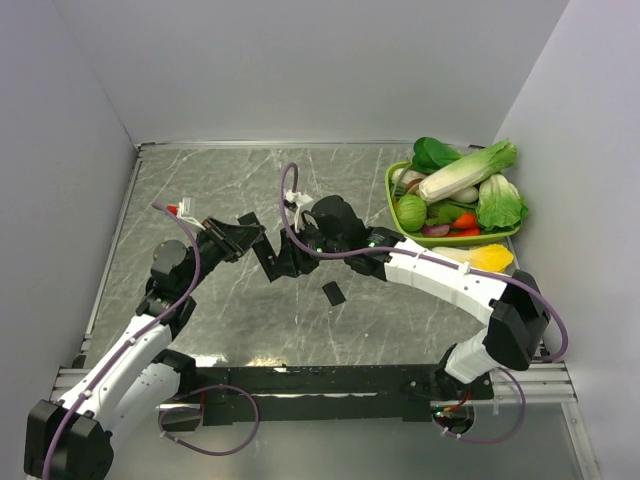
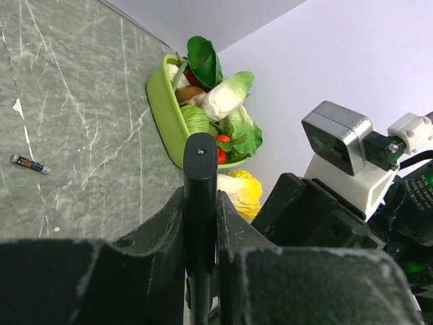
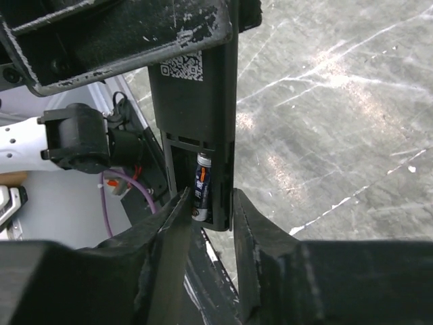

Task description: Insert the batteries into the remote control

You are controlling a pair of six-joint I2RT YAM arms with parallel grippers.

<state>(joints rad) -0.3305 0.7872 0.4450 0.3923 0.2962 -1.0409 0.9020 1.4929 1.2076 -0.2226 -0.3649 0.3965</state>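
My left gripper (image 1: 243,240) (image 2: 200,203) is shut on the remote control (image 1: 262,250) (image 2: 200,162), holding it above the table; it shows edge-on in the left wrist view. In the right wrist view the remote control (image 3: 196,101) shows its open battery bay with one battery (image 3: 201,186) seated in it. My right gripper (image 1: 283,262) (image 3: 208,203) is open, its fingers on either side of the remote's lower end. A second battery (image 2: 29,163) lies loose on the table. The flat black cover piece (image 1: 333,293) lies on the table by my right arm.
A green basket (image 1: 392,190) (image 2: 162,101) of toy vegetables stands at the back right, with a yellow vegetable (image 1: 487,258) beside it. Grey walls close the table on the left, back and right.
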